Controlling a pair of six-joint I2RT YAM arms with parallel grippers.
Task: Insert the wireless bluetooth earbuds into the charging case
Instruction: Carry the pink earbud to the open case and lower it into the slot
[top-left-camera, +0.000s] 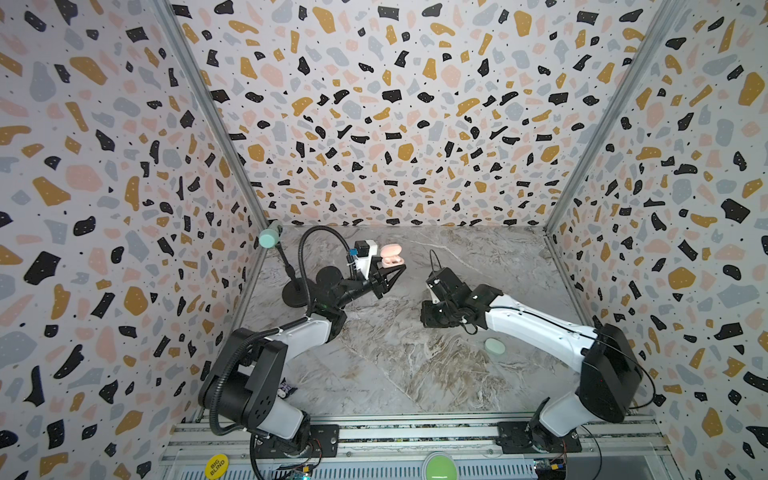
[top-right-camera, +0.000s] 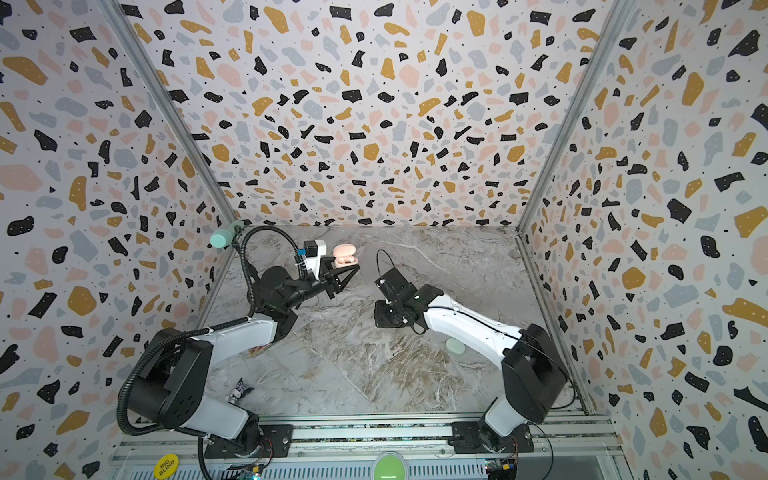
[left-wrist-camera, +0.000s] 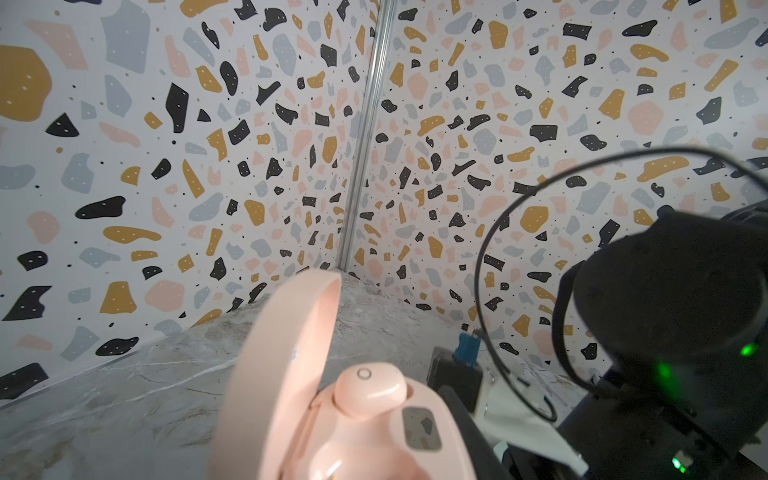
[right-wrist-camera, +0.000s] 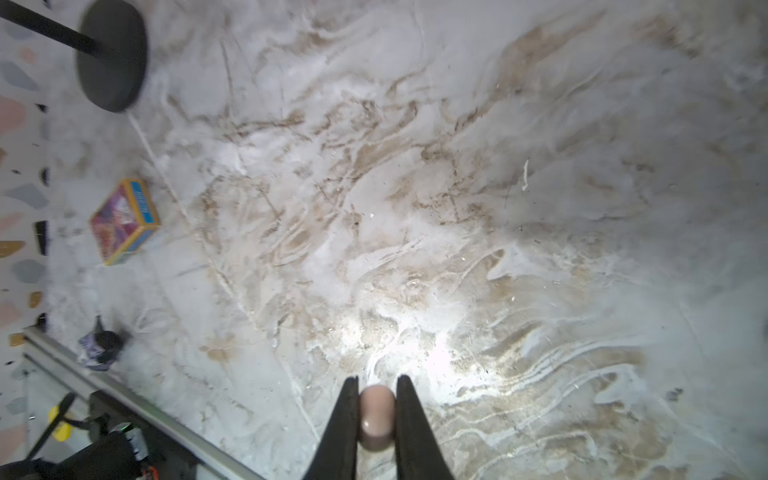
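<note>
Pink earbud (right-wrist-camera: 376, 419) is pinched in the right claw (right-wrist-camera: 377, 380); a second earbud (left-wrist-camera: 370, 388) sits in the one open pink case (left-wrist-camera: 286, 365), which the left claw (top-left-camera: 399, 270) clamps. One mint case (top-left-camera: 494, 345) lies to the right of the right claw on marble (top-left-camera: 395, 374), terrazzo walls (top-left-camera: 374, 104) around.

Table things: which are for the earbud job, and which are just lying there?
Job: open pink oval plastic case; rounded pink earbud seated inside; second pink earbud in right gripper.
Lying about: colourful little box; black round stand base.
</note>
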